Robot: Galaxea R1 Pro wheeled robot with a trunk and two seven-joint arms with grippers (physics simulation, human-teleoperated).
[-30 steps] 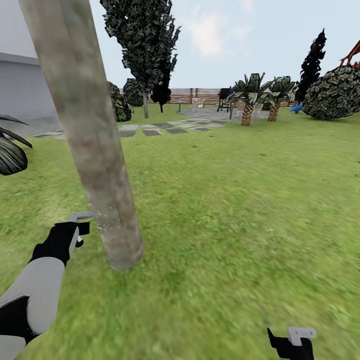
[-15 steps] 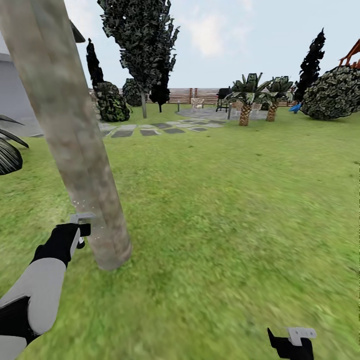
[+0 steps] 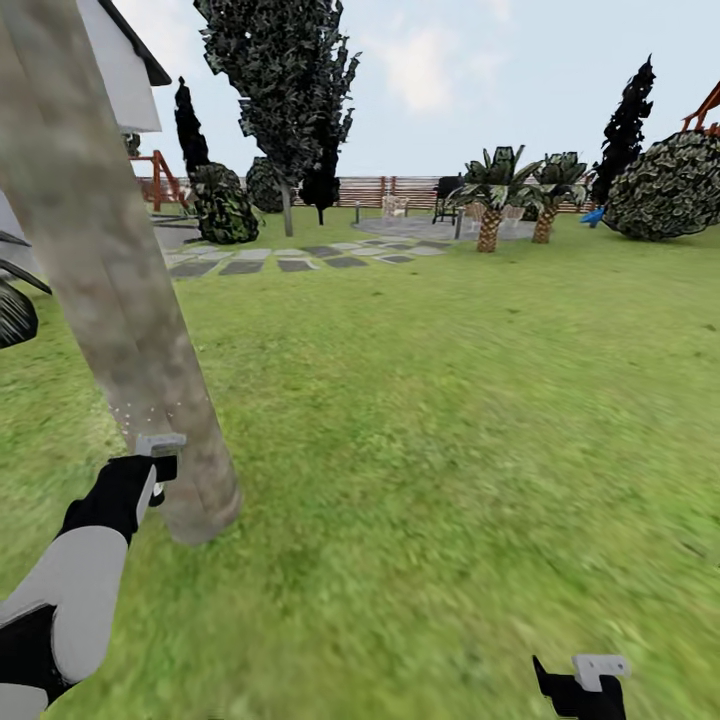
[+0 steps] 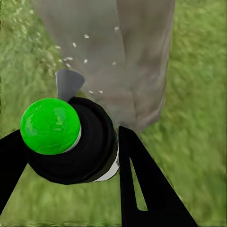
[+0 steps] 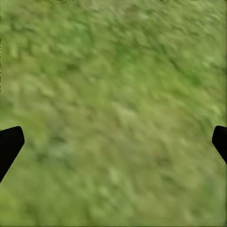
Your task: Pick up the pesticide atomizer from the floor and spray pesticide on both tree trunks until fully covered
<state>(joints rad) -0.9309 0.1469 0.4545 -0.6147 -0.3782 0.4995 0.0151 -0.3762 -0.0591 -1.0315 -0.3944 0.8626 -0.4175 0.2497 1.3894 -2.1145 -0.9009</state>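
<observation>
In the garden, my left end effector point(image 4: 71, 156) grips the pesticide atomizer point(image 4: 71, 142) around its black body, nozzle aimed at the tree trunk point(image 3: 120, 300) just beside it near the lawn point(image 3: 450, 400). White droplets point(image 4: 80, 47) fleck the air before the bark. The bottle looks light, rigid and smooth, so I judge a firm squeeze at mid-body keeps it from twisting. My right end effector point(image 5: 113, 137) hangs over bare grass, fingers spread wide and empty. The top shows green in the left wrist view; the trunk's crown is cut off, and how much bark is covered I cannot make out.
</observation>
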